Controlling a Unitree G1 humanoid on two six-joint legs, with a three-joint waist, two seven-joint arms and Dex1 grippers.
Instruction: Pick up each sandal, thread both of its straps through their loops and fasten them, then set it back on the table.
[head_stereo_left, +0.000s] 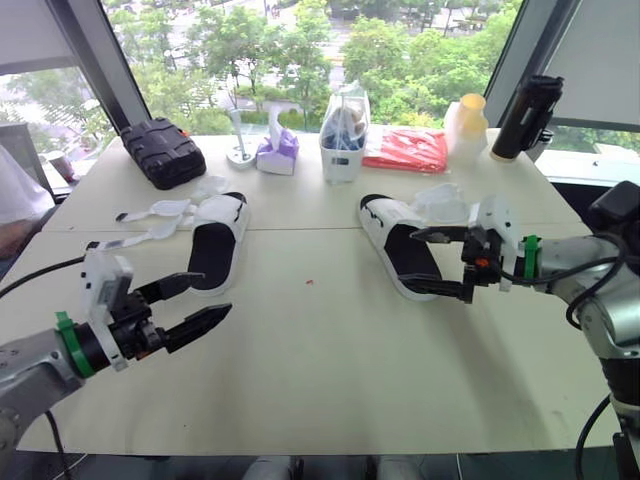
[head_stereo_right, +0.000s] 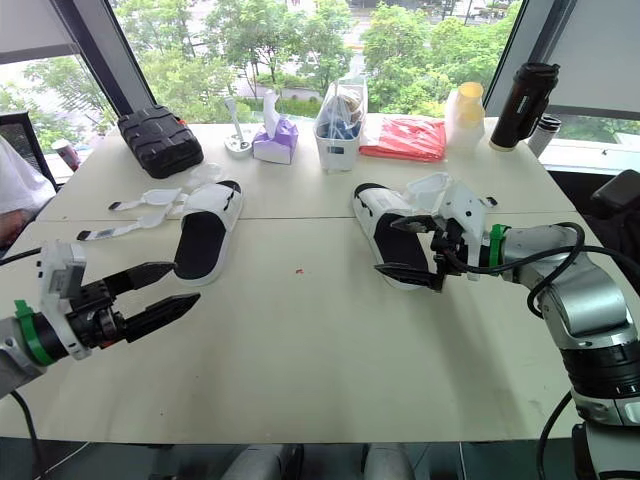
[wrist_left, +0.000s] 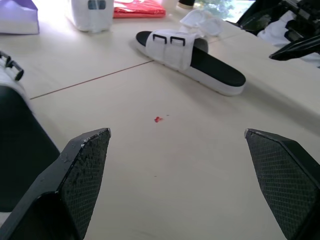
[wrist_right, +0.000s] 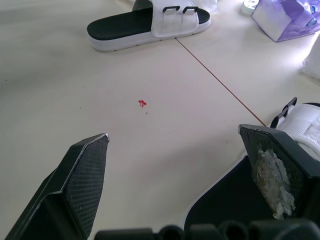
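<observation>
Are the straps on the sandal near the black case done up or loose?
Loose: both white straps of that sandal lie spread out flat on the table beside it, not threaded across its top.

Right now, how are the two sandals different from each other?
The left sandal has its straps stretched flat on the table; the right sandal has them bunched beside it. The open right end effector reaches over the right sandal's heel; the open left end effector sits beside the left sandal's heel. Both are white with black footbeds, unfastened.
</observation>
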